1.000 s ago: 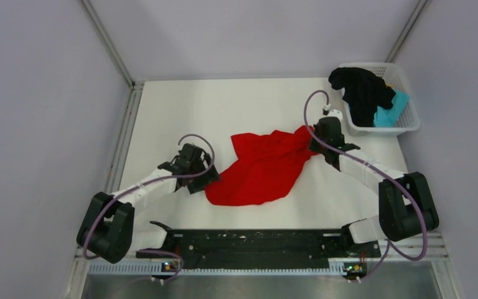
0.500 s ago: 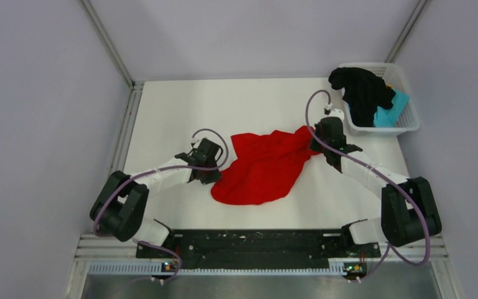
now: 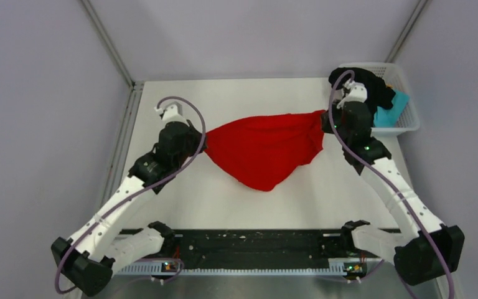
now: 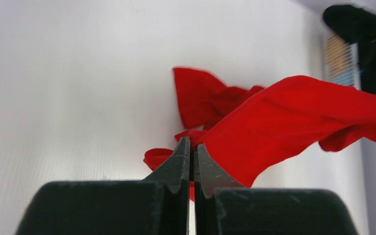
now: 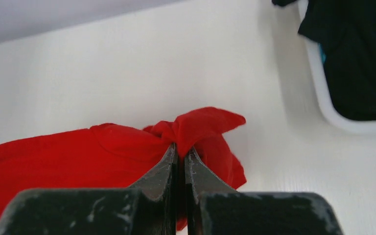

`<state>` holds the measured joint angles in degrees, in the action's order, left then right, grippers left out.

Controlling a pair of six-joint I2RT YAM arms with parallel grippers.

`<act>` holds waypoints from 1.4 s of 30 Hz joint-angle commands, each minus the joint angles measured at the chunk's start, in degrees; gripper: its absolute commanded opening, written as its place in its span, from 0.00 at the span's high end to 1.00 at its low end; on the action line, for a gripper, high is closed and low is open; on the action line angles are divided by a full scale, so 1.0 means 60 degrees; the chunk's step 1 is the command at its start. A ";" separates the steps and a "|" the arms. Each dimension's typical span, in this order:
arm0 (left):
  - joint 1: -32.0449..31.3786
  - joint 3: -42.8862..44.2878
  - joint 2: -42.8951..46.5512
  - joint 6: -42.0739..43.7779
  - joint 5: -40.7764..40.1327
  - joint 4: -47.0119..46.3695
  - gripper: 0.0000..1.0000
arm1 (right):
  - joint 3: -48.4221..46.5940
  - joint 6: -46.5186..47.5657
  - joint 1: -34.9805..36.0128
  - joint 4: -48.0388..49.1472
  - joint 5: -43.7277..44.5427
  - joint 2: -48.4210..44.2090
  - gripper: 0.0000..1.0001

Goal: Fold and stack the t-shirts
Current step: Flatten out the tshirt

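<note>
We see the red shirt (image 3: 262,152) stretched between our two grippers above the table (image 3: 224,205). The left gripper (image 4: 191,146) is clamped on its left corner and the right gripper (image 5: 181,149) on its right corner, near the basket (image 3: 411,128), with the cloth sagging to a point between them. A second ago the shirt lay crumpled on the table with the left gripper open beside it. Both arms have since lifted and spread apart.
</note>
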<state>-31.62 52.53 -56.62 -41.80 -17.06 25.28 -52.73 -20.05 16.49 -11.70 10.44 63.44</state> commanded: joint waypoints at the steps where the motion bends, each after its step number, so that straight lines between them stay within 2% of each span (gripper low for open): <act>1: -0.0036 0.1643 0.0936 0.0724 -0.0629 0.0021 1.00 | -0.1510 0.0771 0.0078 -0.0402 -0.0061 -0.1174 0.96; 7: -0.0042 0.3583 0.2052 0.1472 0.0029 -0.0158 1.00 | -0.4087 0.0965 0.0064 -0.1552 -0.0963 -0.2032 0.96; 12: -0.0036 0.4652 0.2639 0.2083 0.1569 -0.0573 1.00 | -0.6062 0.0717 0.0064 -0.2527 -0.1844 -0.2484 1.00; 18: -0.0034 0.6722 0.2532 0.2335 0.4094 -0.0598 1.00 | -0.8022 0.0328 0.0073 -0.2744 -0.4058 -0.2712 1.00; 21: -0.0029 0.7610 0.2378 0.2328 0.4685 -0.0611 1.00 | -0.9027 0.0111 0.0073 -0.2809 -0.4728 -0.2584 1.00; 23: -0.0021 0.7788 0.2327 0.2387 0.4218 -0.0616 1.00 | -0.9529 0.0103 0.0076 -0.2887 -0.4855 -0.2440 1.00; 26: -0.0026 0.7748 0.2157 0.2639 0.2826 -0.0634 1.00 | -0.9917 0.0213 0.0066 -0.2910 -0.4560 -0.2157 1.00; 30: -0.0020 0.7411 0.1512 0.3050 0.0704 -0.0605 1.00 | -0.9658 0.0623 0.0079 -0.2879 -0.3979 -0.1562 1.00; 33: -0.0025 0.7075 0.0439 0.3430 -0.1465 -0.0408 1.00 | -0.8218 0.1050 0.0082 -0.2387 -0.3289 -0.1175 1.00; 36: 0.0024 0.6247 -0.0974 0.3852 -0.4392 -0.0798 1.00 | -0.6345 0.1419 0.0076 -0.1331 -0.1979 -0.0815 0.99; 37: 0.0306 0.5974 -0.1558 0.3813 -0.4990 -0.0915 1.00 | -0.5657 0.1551 0.0078 -0.0696 -0.1363 -0.0641 0.99; 38: 0.0685 0.5799 -0.2137 0.3529 -0.5107 -0.0873 1.00 | -0.5022 0.1648 0.0073 -0.0173 -0.0848 -0.0420 0.99; 40: 0.1779 0.5576 -0.3369 0.2752 -0.3594 -0.0526 1.00 | -0.3918 0.1714 0.0066 0.0637 0.0119 0.0264 0.99; 42: 0.2431 0.5266 -0.4803 0.1970 -0.3220 -0.0378 1.00 | -0.2982 0.1888 0.0067 0.1391 0.0536 0.1372 0.97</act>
<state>-23.88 88.29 -73.45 -23.62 -34.11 19.29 -78.67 -11.97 16.71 -13.63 2.07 63.81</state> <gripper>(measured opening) 0.022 0.014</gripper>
